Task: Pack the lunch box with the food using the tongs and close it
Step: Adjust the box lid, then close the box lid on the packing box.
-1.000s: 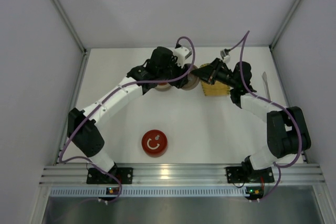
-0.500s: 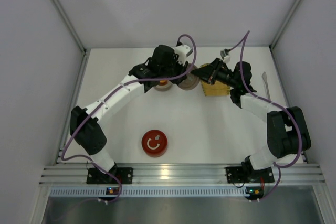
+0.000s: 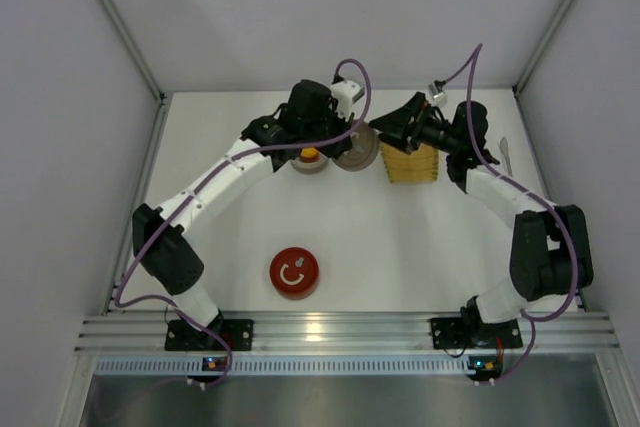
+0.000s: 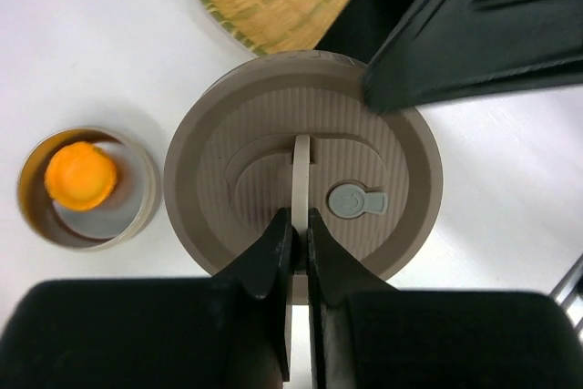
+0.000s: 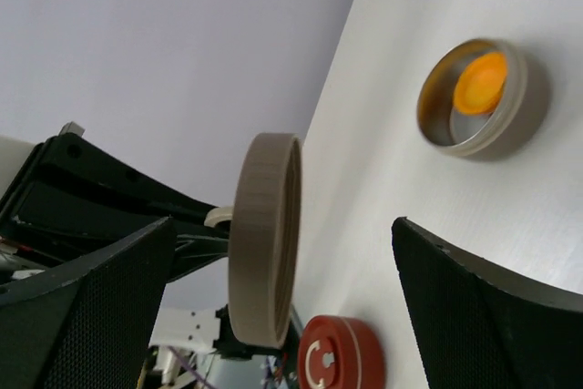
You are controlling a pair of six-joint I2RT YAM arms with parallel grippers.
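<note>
The beige round lid (image 4: 364,148) of the lunch box hangs above the table. My left gripper (image 4: 299,241) is shut on the thin upright handle in the lid's middle. In the top view the lid (image 3: 358,153) sits between both arms. The open round tin (image 4: 137,216) holds the orange-yellow food piece (image 4: 80,175) and stands just left of the lid. My right gripper (image 5: 282,225) is open, its wide fingers (image 5: 86,307) standing on either side of the edge-on lid (image 5: 264,239) without touching it. The silver tongs (image 3: 506,154) lie at the table's right edge.
A woven yellow tray (image 3: 412,163) lies under the right gripper (image 3: 396,133), just right of the lid. A red round tin (image 3: 294,273) sits in the near middle of the table. White walls close the table in on three sides.
My left gripper has shut on the lid's handle. My right gripper has opened, let go of the lid and drawn back a little.
</note>
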